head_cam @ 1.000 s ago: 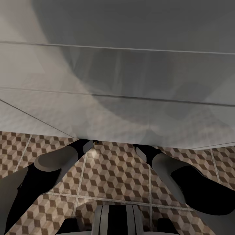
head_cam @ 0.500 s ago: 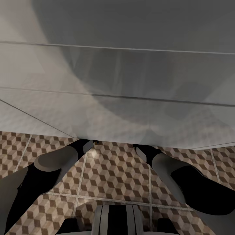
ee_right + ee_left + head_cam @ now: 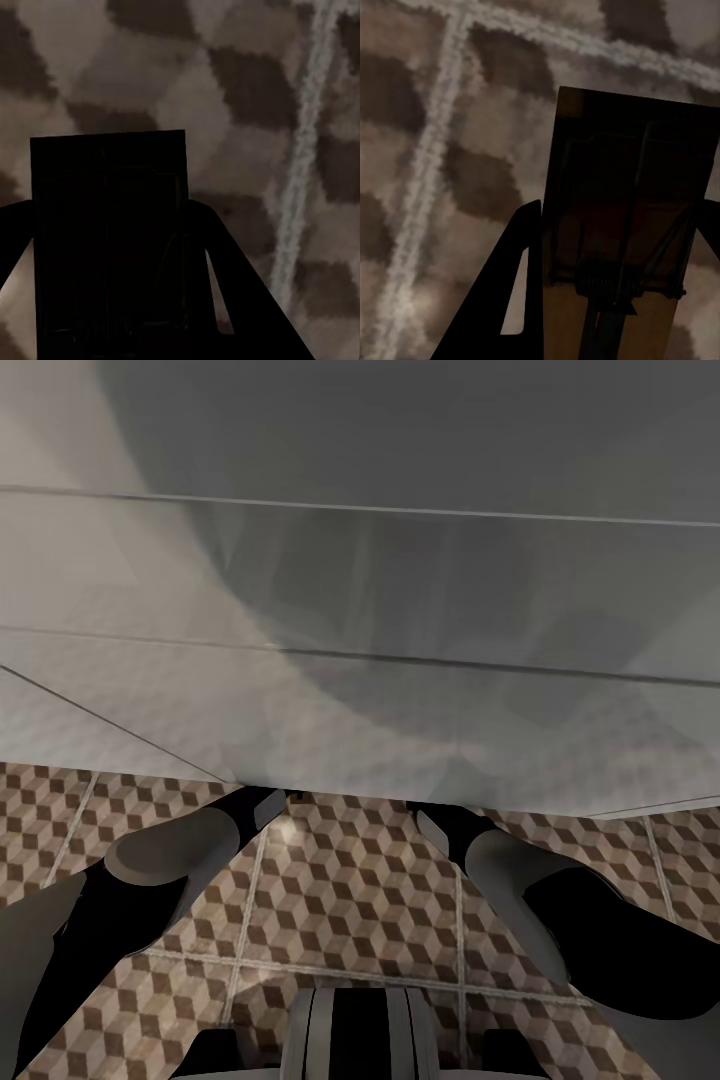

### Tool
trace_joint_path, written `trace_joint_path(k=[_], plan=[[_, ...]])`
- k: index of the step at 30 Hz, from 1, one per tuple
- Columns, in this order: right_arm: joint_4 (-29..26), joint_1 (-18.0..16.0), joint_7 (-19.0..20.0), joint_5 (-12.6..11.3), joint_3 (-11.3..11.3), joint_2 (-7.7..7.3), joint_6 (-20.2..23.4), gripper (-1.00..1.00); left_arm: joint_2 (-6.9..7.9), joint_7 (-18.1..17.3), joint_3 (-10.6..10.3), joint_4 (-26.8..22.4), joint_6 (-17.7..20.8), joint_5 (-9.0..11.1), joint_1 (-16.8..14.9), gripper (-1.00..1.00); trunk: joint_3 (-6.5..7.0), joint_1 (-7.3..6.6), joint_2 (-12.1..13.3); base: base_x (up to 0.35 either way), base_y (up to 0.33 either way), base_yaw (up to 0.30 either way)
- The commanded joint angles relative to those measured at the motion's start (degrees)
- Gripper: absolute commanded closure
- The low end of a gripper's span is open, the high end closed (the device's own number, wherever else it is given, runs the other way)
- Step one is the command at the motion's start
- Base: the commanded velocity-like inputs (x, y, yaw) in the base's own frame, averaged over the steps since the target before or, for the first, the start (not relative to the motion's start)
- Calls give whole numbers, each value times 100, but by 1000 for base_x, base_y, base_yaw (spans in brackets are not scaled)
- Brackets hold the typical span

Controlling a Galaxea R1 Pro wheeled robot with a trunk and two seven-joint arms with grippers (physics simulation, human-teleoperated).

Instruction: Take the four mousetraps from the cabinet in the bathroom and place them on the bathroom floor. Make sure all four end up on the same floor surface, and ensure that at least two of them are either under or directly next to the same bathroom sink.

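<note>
Both arms reach down under a big pale grey overhang (image 3: 360, 610), and this looks like the placing step. In the left wrist view, the left gripper (image 3: 607, 300) has its dark fingers (image 3: 514, 300) closed against the sides of a mousetrap (image 3: 630, 225). The tan wooden board sticks out ahead of the fingertips, with its wire bar and spring plain to see and a dull red patch across the middle. Just beyond it lies the bathroom floor (image 3: 427, 187), cube print and a pale grout line close up.

The right gripper (image 3: 112, 315) is clamped the same way on a second mousetrap (image 3: 109, 240), a flat rectangle in deep shadow with its wire barely traceable, the tiles right past its far edge.

No container is involved here: nothing holds the traps but the jaws. Whether either board already touches the tiles, I cannot tell. The next move, I'd judge, calls for easing each trap flat onto the floor, then opening the fingers.
</note>
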Motion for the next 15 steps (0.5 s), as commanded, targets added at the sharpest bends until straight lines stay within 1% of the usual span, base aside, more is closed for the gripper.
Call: trace_joint_path(k=[1,15], plan=[[-14,-347,-23,-74,12,0,32,100,0,47,-88,-5,16,0,-299,100,-1,-2,-2,0,0,0],[-13,-347,-23,-75,10,0,29,100,0,47,-88,-5,16,0,-296,100,-1,-2,-2,0,0,0]])
